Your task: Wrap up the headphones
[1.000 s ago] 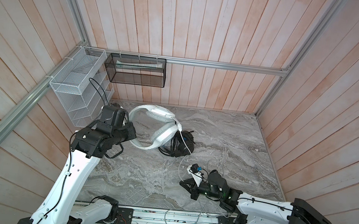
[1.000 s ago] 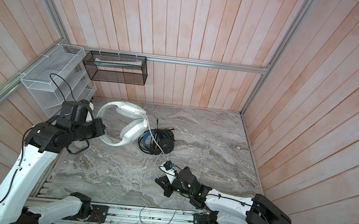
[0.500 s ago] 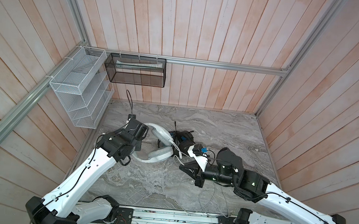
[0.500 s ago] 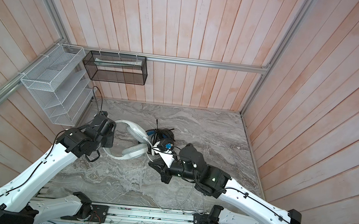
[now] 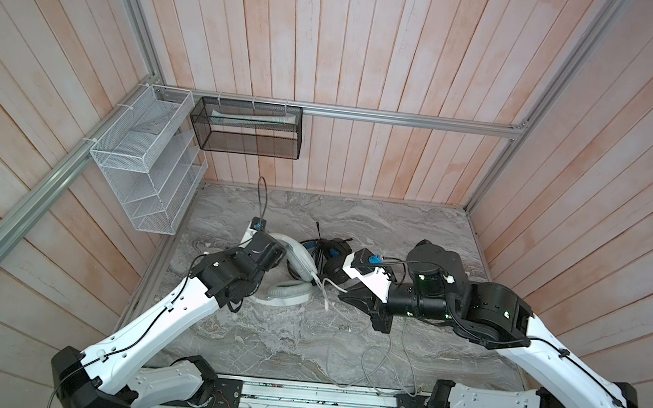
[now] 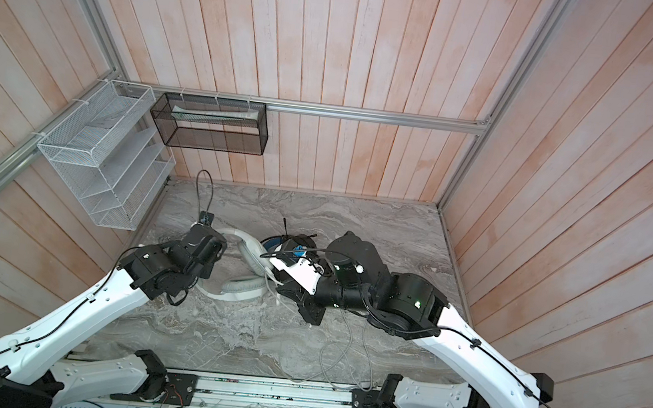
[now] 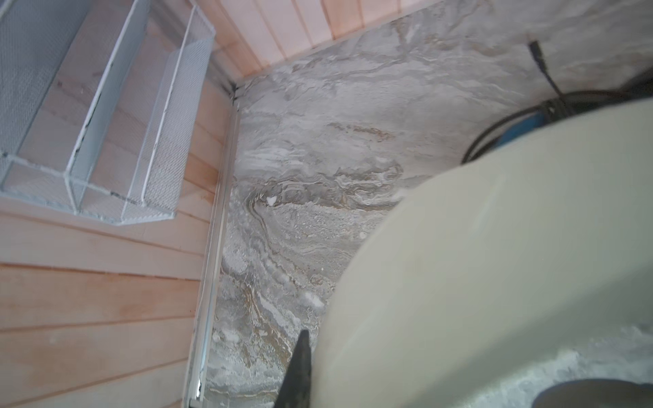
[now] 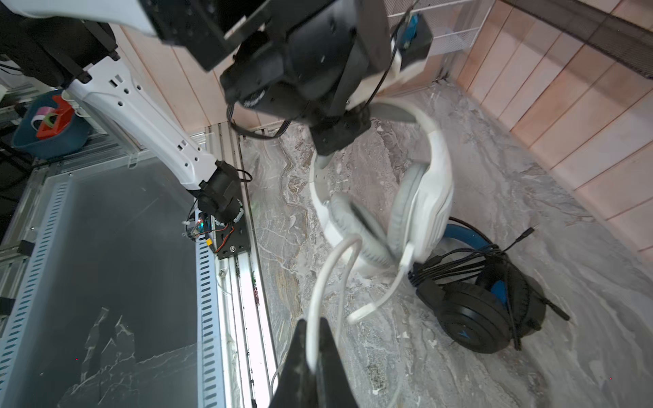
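White headset (image 8: 434, 197) hangs clamped in the left hand (image 8: 334, 148); the right hand (image 8: 312, 353) pinches its cable (image 8: 318, 293). Only the right wrist view shows both grips.

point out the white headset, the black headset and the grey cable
white headset (image 8: 431, 205): right wrist view, ear cup shell
black headset (image 8: 470, 318): right wrist view, ear cup outer face
grey cable (image 8: 318, 289): right wrist view, rising stretch of the loop

Two headsets, a white headset (image 8: 433, 197) and a black headset (image 8: 470, 318), and two wall baskets, a white wire basket (image 5: 140, 169) and a black mesh basket (image 5: 246, 143).
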Action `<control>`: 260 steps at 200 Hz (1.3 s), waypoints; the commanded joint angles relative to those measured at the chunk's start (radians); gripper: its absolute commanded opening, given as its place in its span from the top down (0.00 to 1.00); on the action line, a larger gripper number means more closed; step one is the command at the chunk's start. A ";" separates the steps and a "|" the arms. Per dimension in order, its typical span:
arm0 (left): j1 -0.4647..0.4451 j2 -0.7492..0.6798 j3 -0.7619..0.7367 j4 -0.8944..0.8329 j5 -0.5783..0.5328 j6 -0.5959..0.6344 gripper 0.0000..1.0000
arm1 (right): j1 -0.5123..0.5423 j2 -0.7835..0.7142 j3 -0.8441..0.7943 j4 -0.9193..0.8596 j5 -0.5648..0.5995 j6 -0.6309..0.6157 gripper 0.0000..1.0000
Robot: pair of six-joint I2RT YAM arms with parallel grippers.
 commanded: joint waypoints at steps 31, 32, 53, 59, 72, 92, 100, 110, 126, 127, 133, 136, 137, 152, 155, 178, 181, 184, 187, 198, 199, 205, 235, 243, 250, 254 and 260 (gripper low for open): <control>-0.154 -0.045 -0.065 0.121 -0.112 0.073 1.00 | 0.004 0.104 0.187 -0.052 0.133 -0.058 1.00; -0.154 -0.047 -0.065 0.122 -0.111 0.073 1.00 | 0.004 0.104 0.190 -0.053 0.134 -0.057 1.00; -0.149 -0.080 -0.070 0.133 -0.137 0.048 1.00 | 0.005 0.085 0.199 -0.049 0.193 -0.053 1.00; -0.139 -0.089 -0.060 0.127 -0.133 0.034 1.00 | 0.005 0.073 0.190 -0.043 0.213 -0.052 1.00; -0.107 -0.119 -0.030 0.121 -0.090 0.004 1.00 | 0.004 0.033 0.160 -0.020 0.248 -0.048 1.00; -0.029 -0.181 0.016 0.123 -0.015 -0.065 1.00 | 0.005 -0.061 0.066 0.047 0.269 -0.032 1.00; 0.007 -0.206 0.036 0.120 0.015 -0.101 1.00 | 0.004 -0.108 0.013 0.091 0.247 -0.026 1.00; 0.055 -0.231 0.064 0.116 0.073 -0.140 1.00 | 0.004 -0.166 -0.065 0.149 0.198 -0.017 1.00; 0.117 -0.253 0.108 0.108 0.146 -0.211 1.00 | 0.004 -0.226 -0.161 0.198 0.114 -0.008 1.00; 0.120 -0.254 0.112 0.107 0.150 -0.213 1.00 | 0.004 -0.226 -0.161 0.198 0.114 -0.008 1.00; 0.136 -0.253 0.129 0.099 0.166 -0.237 1.00 | 0.004 -0.235 -0.183 0.201 0.088 -0.005 1.00; 0.145 -0.250 0.138 0.096 0.173 -0.245 1.00 | 0.005 -0.238 -0.191 0.200 0.073 -0.004 1.00; 0.147 -0.249 0.140 0.094 0.174 -0.248 1.00 | 0.005 -0.238 -0.194 0.199 0.069 -0.004 1.00; 0.187 -0.211 0.184 0.064 0.209 -0.266 1.00 | 0.005 -0.238 -0.223 0.193 -0.040 -0.001 1.00; 0.197 -0.199 0.194 0.057 0.216 -0.267 1.00 | 0.005 -0.238 -0.227 0.193 -0.067 0.001 1.00; 0.219 -0.105 0.243 0.027 0.235 -0.273 1.00 | 0.008 -0.238 -0.237 0.215 -0.181 0.015 1.00; 0.219 -0.092 0.247 0.026 0.236 -0.272 1.00 | 0.008 -0.238 -0.236 0.221 -0.192 0.019 1.00; 0.219 -0.080 0.251 0.023 0.235 -0.274 1.00 | 0.008 -0.238 -0.234 0.223 -0.203 0.020 1.00; 0.218 -0.068 0.255 0.020 0.232 -0.276 1.00 | 0.009 -0.236 -0.232 0.227 -0.212 0.022 1.00; 0.219 -0.028 0.265 0.021 0.228 -0.274 1.00 | 0.010 -0.227 -0.221 0.230 -0.251 0.025 1.00; 0.219 -0.025 0.267 0.021 0.228 -0.274 1.00 | 0.010 -0.227 -0.221 0.230 -0.251 0.025 1.00; 0.219 -0.001 0.276 0.017 0.221 -0.278 1.00 | 0.014 -0.214 -0.212 0.225 -0.270 0.027 1.00; 0.219 0.082 0.319 0.034 0.226 -0.276 1.00 | 0.047 -0.147 -0.166 0.184 -0.306 0.024 1.00; 0.214 0.098 0.321 0.053 0.248 -0.257 1.00 | 0.063 -0.124 -0.138 0.160 -0.290 0.015 1.00; 0.205 0.110 0.320 0.067 0.257 -0.239 1.00 | 0.072 -0.108 -0.109 0.139 -0.274 0.007 1.00; 0.195 0.117 0.319 0.073 0.255 -0.230 1.00 | 0.077 -0.098 -0.089 0.123 -0.267 -0.002 1.00; 0.174 0.127 0.314 0.084 0.245 -0.210 1.00 | 0.082 -0.084 -0.062 0.102 -0.255 -0.011 1.00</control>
